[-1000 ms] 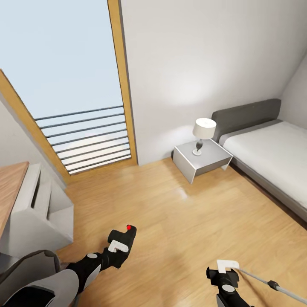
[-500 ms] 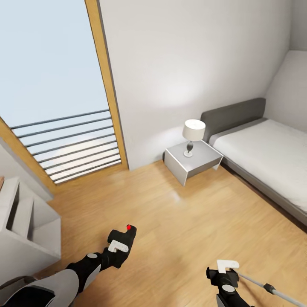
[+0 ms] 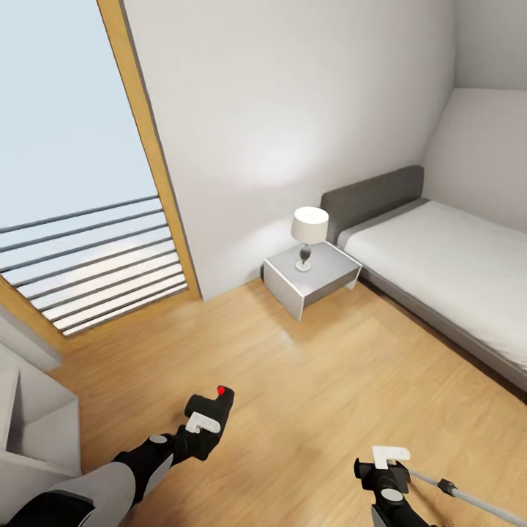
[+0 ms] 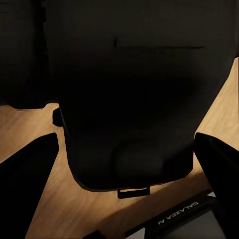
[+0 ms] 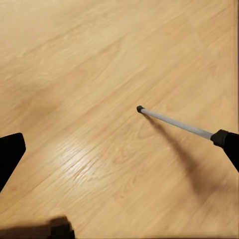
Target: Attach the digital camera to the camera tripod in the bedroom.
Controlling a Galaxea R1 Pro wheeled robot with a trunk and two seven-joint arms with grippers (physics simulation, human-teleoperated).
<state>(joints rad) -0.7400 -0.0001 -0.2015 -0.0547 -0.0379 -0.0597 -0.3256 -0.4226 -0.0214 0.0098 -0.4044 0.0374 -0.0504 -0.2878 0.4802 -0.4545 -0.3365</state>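
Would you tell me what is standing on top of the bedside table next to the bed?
A table lamp with a white shade stands on the grey bedside table, beside the bed. Nothing else is visible on its top; the space underneath the table cannot be seen.

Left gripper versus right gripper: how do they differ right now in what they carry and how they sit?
The left gripper is shut on the digital camera, its red button up; the right gripper has nothing visible between its fingers, though a silver leg of the camera tripod runs beside it. The left gripper sits higher in the head view, the right gripper near its lower edge. Both hang over the wood floor.
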